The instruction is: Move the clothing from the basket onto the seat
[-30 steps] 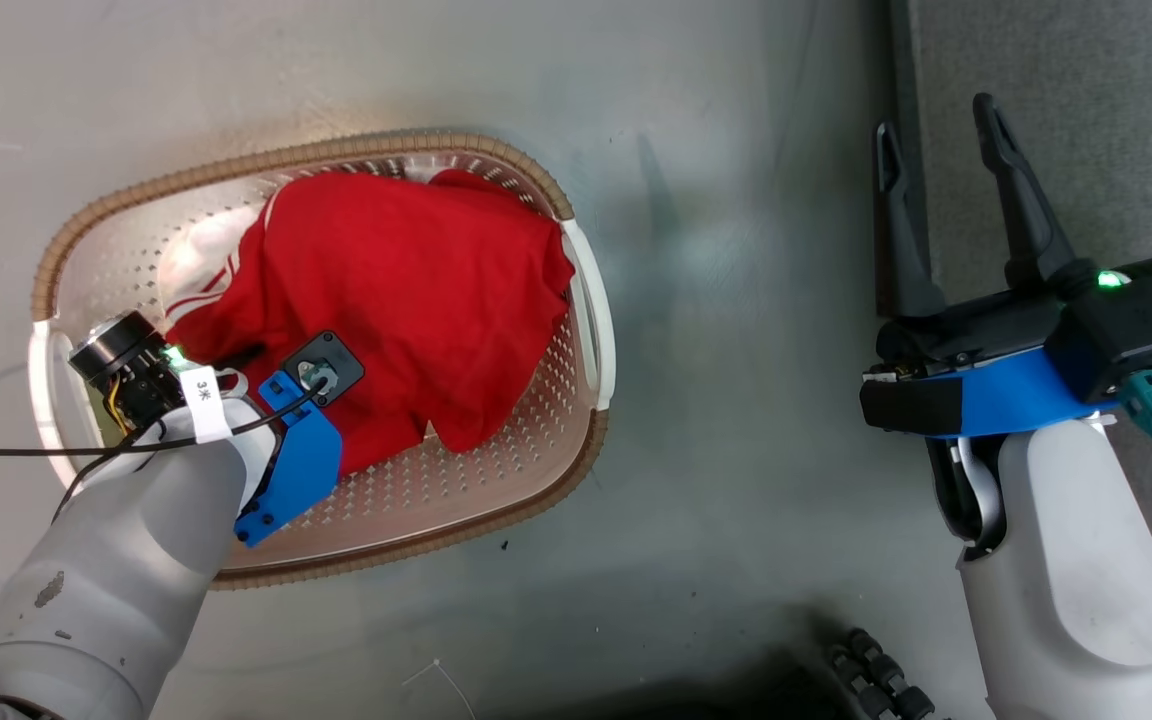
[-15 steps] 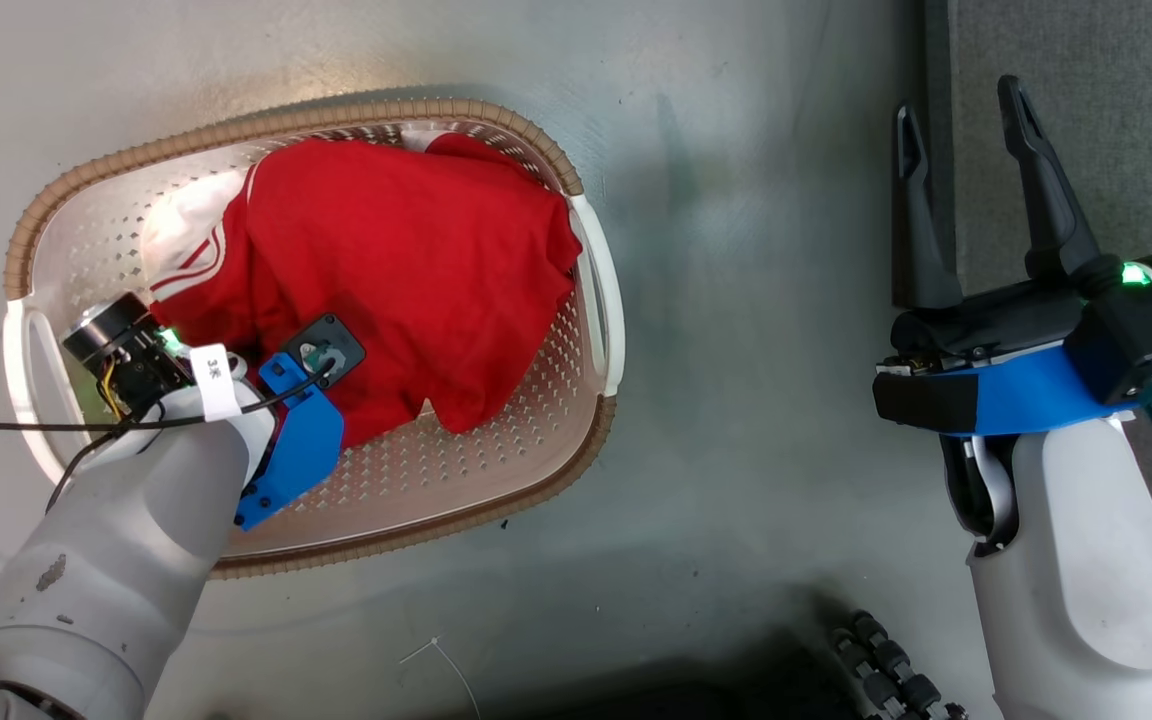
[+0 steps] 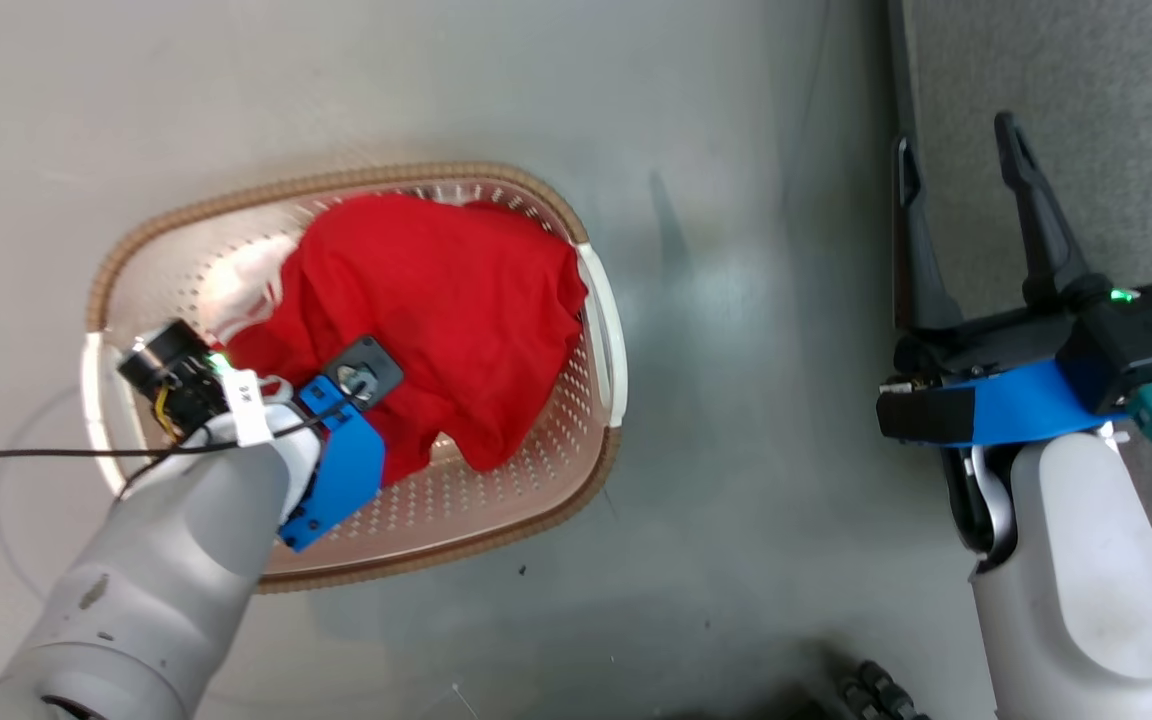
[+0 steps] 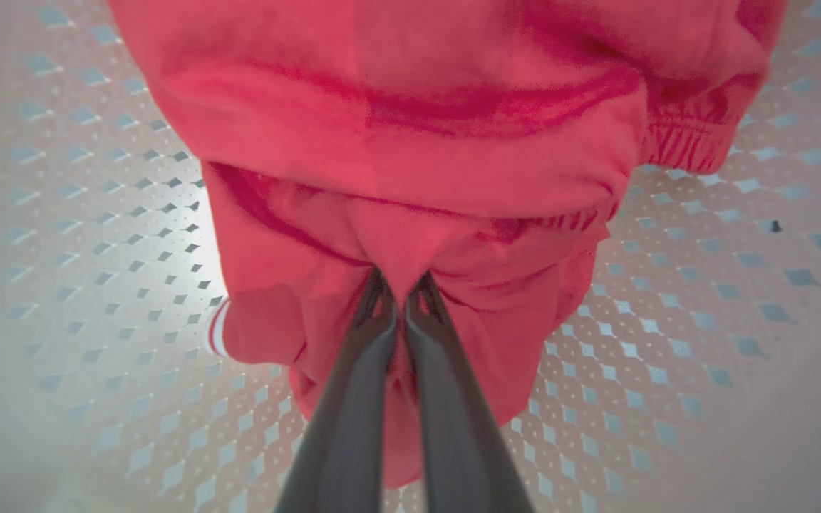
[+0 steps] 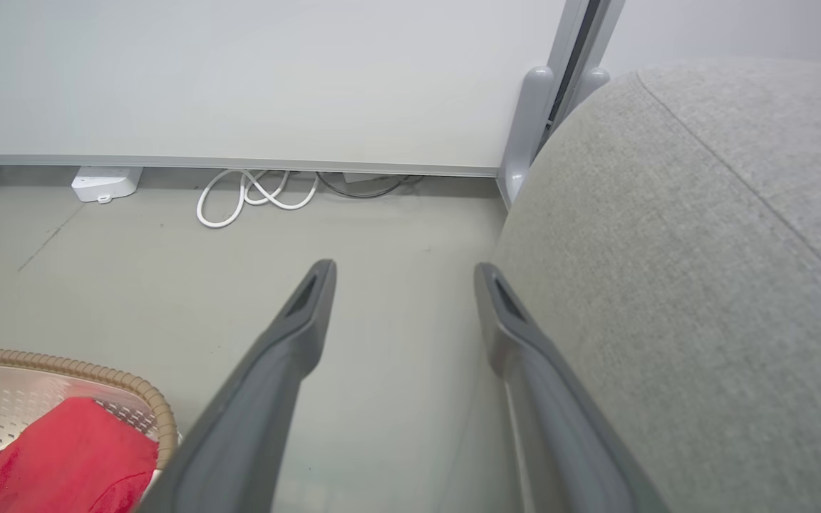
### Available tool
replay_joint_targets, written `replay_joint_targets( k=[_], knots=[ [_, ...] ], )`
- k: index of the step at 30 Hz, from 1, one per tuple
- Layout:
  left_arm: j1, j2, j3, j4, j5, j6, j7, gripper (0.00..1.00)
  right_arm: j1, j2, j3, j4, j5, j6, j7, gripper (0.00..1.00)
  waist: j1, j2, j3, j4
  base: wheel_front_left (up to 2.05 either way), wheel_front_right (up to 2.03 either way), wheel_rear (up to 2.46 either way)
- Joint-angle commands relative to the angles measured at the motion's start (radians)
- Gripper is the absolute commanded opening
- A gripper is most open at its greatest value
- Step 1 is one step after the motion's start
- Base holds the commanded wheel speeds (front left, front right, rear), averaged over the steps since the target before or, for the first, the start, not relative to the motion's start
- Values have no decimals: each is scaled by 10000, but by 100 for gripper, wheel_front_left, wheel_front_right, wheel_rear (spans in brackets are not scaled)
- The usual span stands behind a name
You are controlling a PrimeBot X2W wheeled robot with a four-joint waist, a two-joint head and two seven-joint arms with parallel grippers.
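Note:
Red clothing [image 3: 446, 310] with white trim lies heaped in the cream basket [image 3: 536, 480] with its brown rim on the floor. My left arm reaches down into the basket; its fingertips are hidden under the wrist in the head view. In the left wrist view my left gripper [image 4: 402, 285] is shut on a pinched fold of the red clothing [image 4: 410, 142], above the perforated basket floor [image 4: 703, 299]. My right gripper [image 3: 956, 160] hangs open and empty at the edge of the grey seat [image 3: 1086, 80]. The right wrist view shows the right gripper [image 5: 405, 274], the seat [image 5: 703, 249] and the basket's rim [image 5: 147, 399].
The basket stands on smooth grey floor [image 3: 736, 300] with free room between it and the seat. A white cable [image 5: 254, 196] and a power strip [image 5: 105, 183] lie by the wall. A black cable [image 3: 26, 455] trails from my left wrist.
The head camera has shifted, so the basket sits lower and further right in the picture. The red clothing is more bunched, with less white trim showing. The right gripper stays open.

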Motion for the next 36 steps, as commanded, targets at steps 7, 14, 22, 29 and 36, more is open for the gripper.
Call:
replay_joint_targets(
  k=[7, 14, 22, 29, 36],
  knots=[
    [394, -669, 163, 9, -458, -21, -250, 0, 549, -14, -117, 331, -119, -7, -12, 100, 0, 0, -1623, 456, 0, 0, 0],
    [1070, -1110, 347, -285, -1022, 275, -590, 0, 1105, -14, -236, 652, -210, -7, -12, 100, 0, 0, -3114, 841, 0, 0, 0],
    [1776, -974, 561, -441, -1593, 33, -2065, 0, 1870, -14, -433, 938, -330, -7, -12, 100, 0, 0, -4618, 1344, 0, 0, 0],
    [1956, -913, 960, -836, -2181, -36, -2741, 0, 2502, -14, -472, 1141, -324, -7, -12, 100, 0, 0, -5801, 1706, 0, 0, 0],
    [1913, -866, 1649, -1671, -2800, 197, -2912, 0, 3035, -14, -409, 1265, -238, -7, -12, 100, 0, 0, -6816, 1885, 0, 0, 0]
  ],
)
